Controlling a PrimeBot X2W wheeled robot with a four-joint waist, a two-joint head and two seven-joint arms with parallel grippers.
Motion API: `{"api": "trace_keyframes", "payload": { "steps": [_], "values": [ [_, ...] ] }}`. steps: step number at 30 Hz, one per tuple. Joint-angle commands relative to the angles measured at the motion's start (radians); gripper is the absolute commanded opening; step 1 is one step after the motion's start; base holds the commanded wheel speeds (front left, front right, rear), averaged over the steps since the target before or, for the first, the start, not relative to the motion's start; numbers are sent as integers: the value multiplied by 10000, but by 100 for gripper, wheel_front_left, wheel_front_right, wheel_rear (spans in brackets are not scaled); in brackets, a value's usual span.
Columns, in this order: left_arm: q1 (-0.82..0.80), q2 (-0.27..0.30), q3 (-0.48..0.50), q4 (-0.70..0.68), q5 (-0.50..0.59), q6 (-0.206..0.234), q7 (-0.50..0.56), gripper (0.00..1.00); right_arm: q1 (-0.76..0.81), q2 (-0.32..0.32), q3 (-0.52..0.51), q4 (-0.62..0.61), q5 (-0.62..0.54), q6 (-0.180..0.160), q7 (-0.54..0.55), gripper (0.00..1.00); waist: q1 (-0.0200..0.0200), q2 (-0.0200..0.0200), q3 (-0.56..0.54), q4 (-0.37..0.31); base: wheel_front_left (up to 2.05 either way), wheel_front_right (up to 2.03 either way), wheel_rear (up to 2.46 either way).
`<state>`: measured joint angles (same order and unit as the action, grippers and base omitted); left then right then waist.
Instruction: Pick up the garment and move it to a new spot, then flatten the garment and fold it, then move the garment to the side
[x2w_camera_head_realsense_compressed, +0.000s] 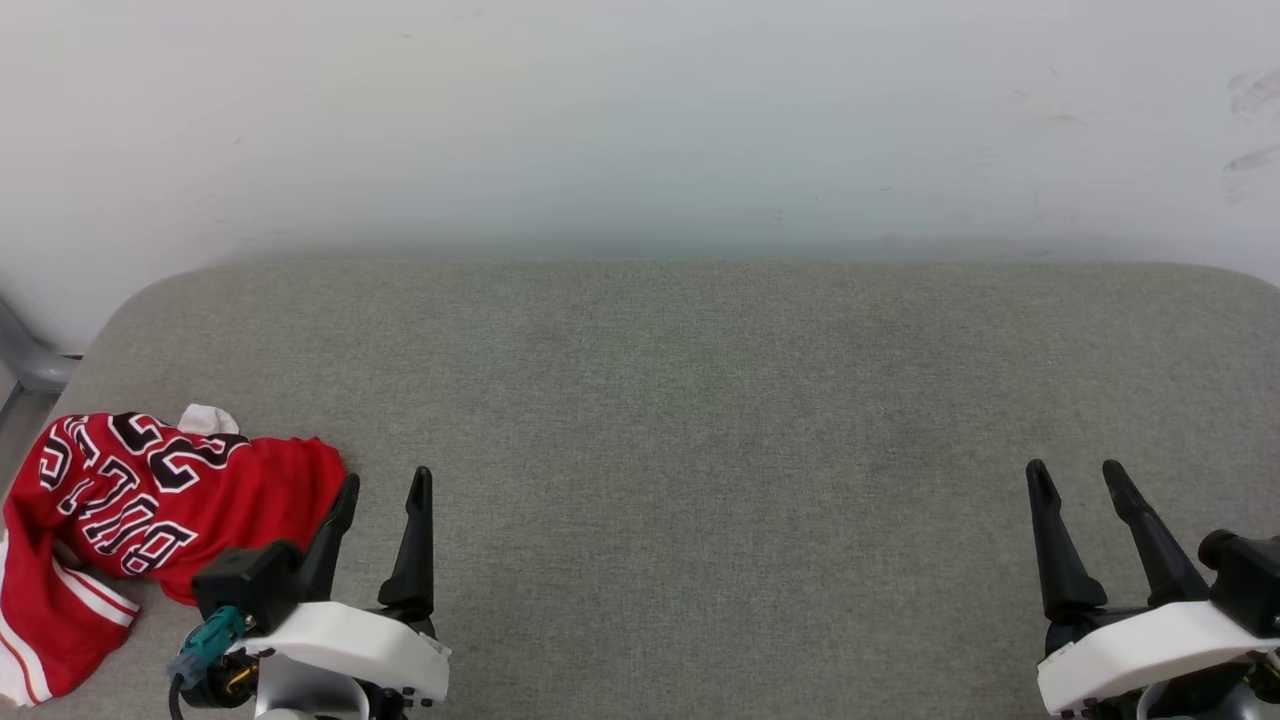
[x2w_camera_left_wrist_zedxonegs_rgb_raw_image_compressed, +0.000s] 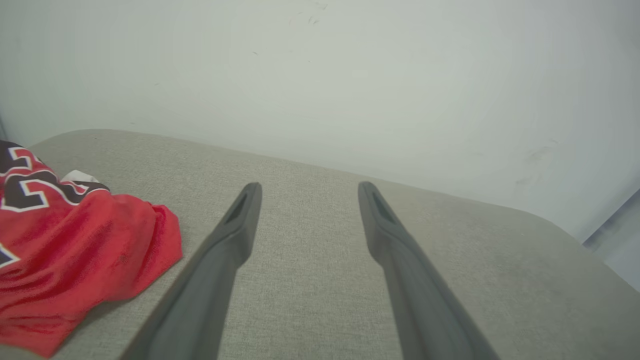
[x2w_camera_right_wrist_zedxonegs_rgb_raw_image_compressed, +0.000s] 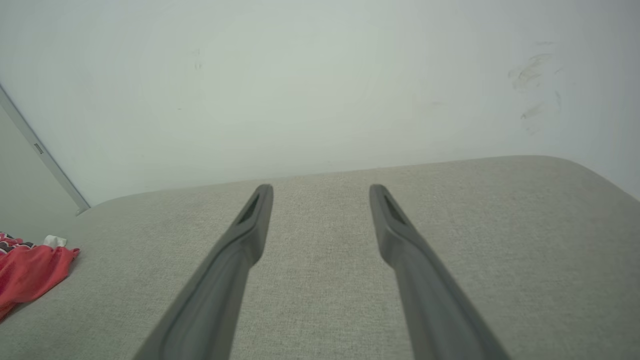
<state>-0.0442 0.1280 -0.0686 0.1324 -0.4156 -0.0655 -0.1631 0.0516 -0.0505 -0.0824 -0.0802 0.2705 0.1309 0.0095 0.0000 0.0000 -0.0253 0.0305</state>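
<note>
The garment (x2w_camera_head_realsense_compressed: 150, 510), a red jersey with black white-outlined lettering and striped trim, lies crumpled at the near left corner of the grey cushioned surface (x2w_camera_head_realsense_compressed: 700, 400). Part of it runs out of view at the left. A bit of white sleeve pokes out at its far side. My left gripper (x2w_camera_head_realsense_compressed: 385, 485) stands open just right of the garment, its inner finger close to the red cloth's edge, with nothing between the fingers. The left wrist view shows the garment (x2w_camera_left_wrist_zedxonegs_rgb_raw_image_compressed: 75, 240) to the left of the left gripper (x2w_camera_left_wrist_zedxonegs_rgb_raw_image_compressed: 309, 187). My right gripper (x2w_camera_head_realsense_compressed: 1078, 472) is open and empty at the near right. The right wrist view has the right gripper (x2w_camera_right_wrist_zedxonegs_rgb_raw_image_compressed: 321, 190) over bare fabric and the garment (x2w_camera_right_wrist_zedxonegs_rgb_raw_image_compressed: 27, 270) far left.
A pale wall (x2w_camera_head_realsense_compressed: 640, 120) rises directly behind the surface. A grey metal frame piece (x2w_camera_head_realsense_compressed: 30, 360) shows past the left corner. The surface has rounded far corners.
</note>
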Motion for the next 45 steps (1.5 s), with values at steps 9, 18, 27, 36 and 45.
{"api": "trace_keyframes", "payload": {
  "steps": [9, 18, 27, 36, 45],
  "values": [
    [39, 50, -113, 13, 816, 150, -275, 100, 227, -1, -98, -471, -850, -3, 119, 100, 0, 0, -13, 55, 0, 0, 0],
    [58, 18, -140, 58, 1449, 122, -466, 100, 392, 0, -162, -666, -1364, -3, 123, 100, 0, 0, -20, 94, 0, 0, 0],
    [-30, -172, -25, 185, 1992, 25, -696, 100, 454, 3, -114, -723, -1865, -3, -8, 100, 0, 0, -7, 605, 0, 0, 0],
    [-86, -228, 230, 357, 2637, -26, -881, 100, 395, 3, 68, -580, -2312, -3, -214, 100, 0, 0, -24, 1943, 0, 0, 0],
    [-177, -197, 413, 505, 3266, -79, -1044, 100, 259, 4, 219, -295, -2671, -3, -444, 100, 0, 0, -54, 3495, 0, 0, 0]
  ]
}}
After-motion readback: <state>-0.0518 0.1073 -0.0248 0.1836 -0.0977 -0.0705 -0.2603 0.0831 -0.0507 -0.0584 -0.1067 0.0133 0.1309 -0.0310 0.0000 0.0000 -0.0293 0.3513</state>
